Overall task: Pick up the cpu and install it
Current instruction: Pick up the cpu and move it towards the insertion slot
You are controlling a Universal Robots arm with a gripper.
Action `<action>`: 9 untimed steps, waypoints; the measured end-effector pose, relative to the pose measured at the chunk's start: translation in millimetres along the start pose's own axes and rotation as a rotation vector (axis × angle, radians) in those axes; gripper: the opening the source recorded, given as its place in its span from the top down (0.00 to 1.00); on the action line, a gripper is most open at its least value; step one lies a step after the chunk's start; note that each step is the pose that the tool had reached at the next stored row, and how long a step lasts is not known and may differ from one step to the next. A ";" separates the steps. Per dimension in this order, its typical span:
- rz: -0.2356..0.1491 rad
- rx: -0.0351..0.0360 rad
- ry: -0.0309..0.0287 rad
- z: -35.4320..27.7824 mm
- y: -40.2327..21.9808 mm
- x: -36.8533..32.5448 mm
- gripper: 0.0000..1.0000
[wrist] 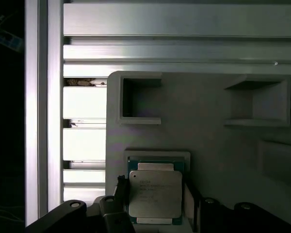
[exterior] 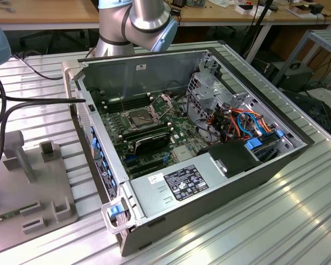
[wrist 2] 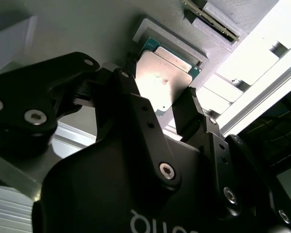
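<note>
The cpu (wrist: 155, 191) is a square chip with a silver lid on a green board, lying in a shallow recess of the grey holder block (wrist: 208, 136). My gripper (wrist: 156, 201) straddles it, and a black finger (wrist: 121, 193) presses against each of two opposite edges. In the second wrist view the cpu (wrist 2: 161, 80) shines between the two black fingertips (wrist 2: 188, 104) of the gripper (wrist 2: 160, 90). In the exterior view the open computer case (exterior: 220, 182) holds a motherboard whose cpu socket (exterior: 139, 117) stands uncovered with its latch frame raised.
The grey holder (exterior: 38, 182) with raised pegs sits on the ribbed aluminium table, at the exterior view's left of the case. The arm's base (exterior: 135, 25) rises behind the case, and black cables (exterior: 22, 102) hang across the left. Memory sticks, drive cables and a power supply crowd the case.
</note>
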State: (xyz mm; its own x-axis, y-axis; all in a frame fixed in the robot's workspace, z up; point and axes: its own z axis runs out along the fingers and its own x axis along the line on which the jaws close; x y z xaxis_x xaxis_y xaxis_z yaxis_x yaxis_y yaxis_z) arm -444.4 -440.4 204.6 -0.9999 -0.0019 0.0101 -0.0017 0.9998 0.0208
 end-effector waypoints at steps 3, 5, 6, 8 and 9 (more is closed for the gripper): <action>0.000 0.0000 -0.0001 -5.4 0.1 0.1 0.45; 0.000 0.0000 -0.0001 -9.1 0.2 0.1 0.45; 0.000 0.0000 -0.0001 -11.5 0.2 0.1 0.45; 0.000 0.0000 -0.0001 -18.3 0.4 0.2 0.45; 0.000 0.0000 0.0000 -22.5 0.5 0.2 0.45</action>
State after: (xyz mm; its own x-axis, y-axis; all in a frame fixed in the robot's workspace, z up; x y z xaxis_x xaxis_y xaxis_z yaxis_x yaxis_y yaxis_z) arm -444.5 -440.4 227.0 -0.9999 -0.0019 0.0101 -0.0017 0.9998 0.0208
